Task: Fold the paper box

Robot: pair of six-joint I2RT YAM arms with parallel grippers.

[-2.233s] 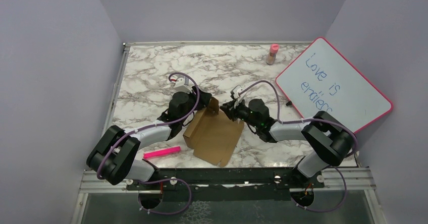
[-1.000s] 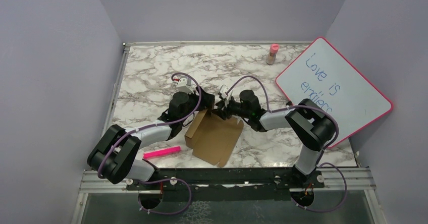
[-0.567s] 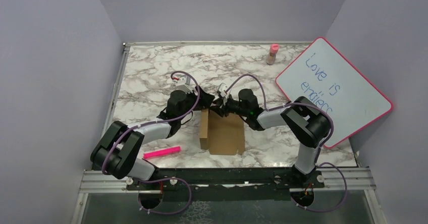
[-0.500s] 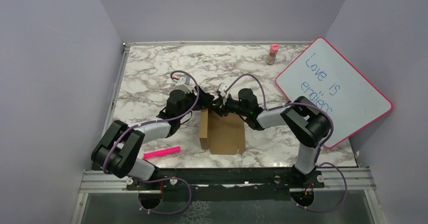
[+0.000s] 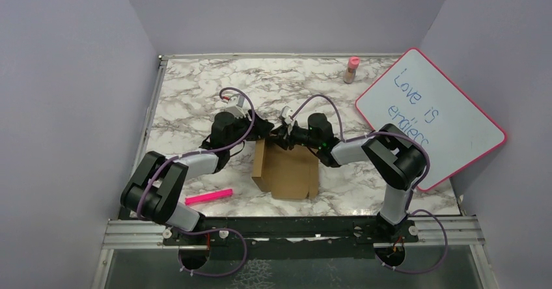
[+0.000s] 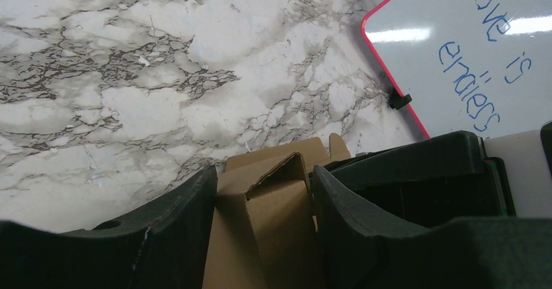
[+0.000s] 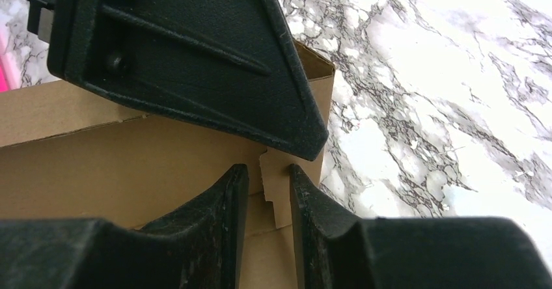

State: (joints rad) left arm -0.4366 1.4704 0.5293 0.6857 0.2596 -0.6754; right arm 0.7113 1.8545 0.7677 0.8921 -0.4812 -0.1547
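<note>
Paper box fold, current step as I read it: stand the side wall up and seat the tab.

- Plain brown die-cut cardboard paper box (image 5: pixel 289 175) lies on the white-grey marbled counter (image 5: pixel 195 94), left of the pink-framed whiteboard with blue handwriting (image 5: pixel 429 116), apart from it. Mostly flat, with one wall raised on the side away from the whiteboard.
- Left pincer (image 6: pixel 263 178) is grasping the folded side wall (image 6: pixel 260 230). The cardboard fills the gap and touches both fingers.
- Right pincer (image 7: pixel 268 169) has its jaws narrowed around the small notched tab (image 7: pixel 276 191). Can't tell if it's actually clamped.

To do it well:
- Use the left as an anchor and hold the wall square.
- Let the right steer the tab only, with a light pinch. Too hard would likely crease it.
- The two pincers are nearly touching, so move one at a time.

Views:
- Top view gives the whole box outline and both arms meeting at its far edge, but jaw contact is hidden.
- Left wrist shows the wall between the fingers, with the whiteboard beyond.
- Only the right wrist shows the tab, with one left finger lying just above it.
</note>
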